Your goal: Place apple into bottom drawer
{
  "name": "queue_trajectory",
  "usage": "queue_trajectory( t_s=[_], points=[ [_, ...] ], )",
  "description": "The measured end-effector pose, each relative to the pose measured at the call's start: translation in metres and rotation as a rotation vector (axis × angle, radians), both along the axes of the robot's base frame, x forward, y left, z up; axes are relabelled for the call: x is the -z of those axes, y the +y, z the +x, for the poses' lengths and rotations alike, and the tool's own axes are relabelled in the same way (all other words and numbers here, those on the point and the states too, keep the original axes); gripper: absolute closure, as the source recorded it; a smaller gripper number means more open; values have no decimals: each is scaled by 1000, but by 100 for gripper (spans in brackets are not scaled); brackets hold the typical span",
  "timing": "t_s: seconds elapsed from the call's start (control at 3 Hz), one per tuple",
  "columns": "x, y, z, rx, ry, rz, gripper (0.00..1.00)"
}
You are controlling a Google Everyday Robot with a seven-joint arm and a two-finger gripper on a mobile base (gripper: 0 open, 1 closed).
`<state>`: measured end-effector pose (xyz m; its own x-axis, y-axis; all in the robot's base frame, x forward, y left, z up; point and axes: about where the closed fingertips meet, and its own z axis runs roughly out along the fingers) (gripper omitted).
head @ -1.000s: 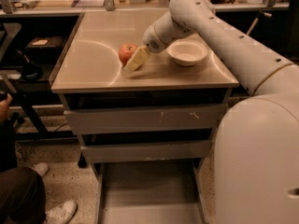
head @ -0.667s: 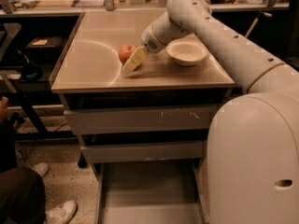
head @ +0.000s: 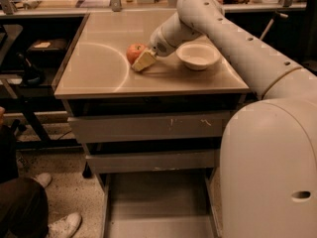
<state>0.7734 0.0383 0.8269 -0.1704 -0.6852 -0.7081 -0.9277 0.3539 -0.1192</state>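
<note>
Your gripper (head: 141, 62) is down on the cabinet top (head: 99, 71), pressed up against the apple (head: 133, 52). The apple sits on the surface just behind the gripper and to its left in the camera view, touching its pale yellowish tip. From this angle you cannot tell whether the gripper is clamped on the apple or spread beside it.

To the gripper's other side, near it but apart, a white bowl (head: 198, 56) stands upright on the same surface. The white arm (head: 233, 38) slopes down to the gripper from above the bowl.

Well below the gripper, at the foot of the cabinet, the bottom drawer (head: 157, 202) is pulled out, its flat grey floor showing between thin side rails. The two upper drawers (head: 148, 128) between it and the gripper are pushed in. A person's white shoe (head: 63, 225) rests on the floor left of the drawer.
</note>
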Motion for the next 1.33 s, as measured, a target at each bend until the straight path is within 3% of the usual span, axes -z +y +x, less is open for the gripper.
queue_trajectory(
  t_s=[0.67,1.0,1.33],
  points=[
    [0,0,0,0,0,0,88],
    [0,0,0,0,0,0,100],
    [-13,6,0,-12,-30,-7,100]
  ],
)
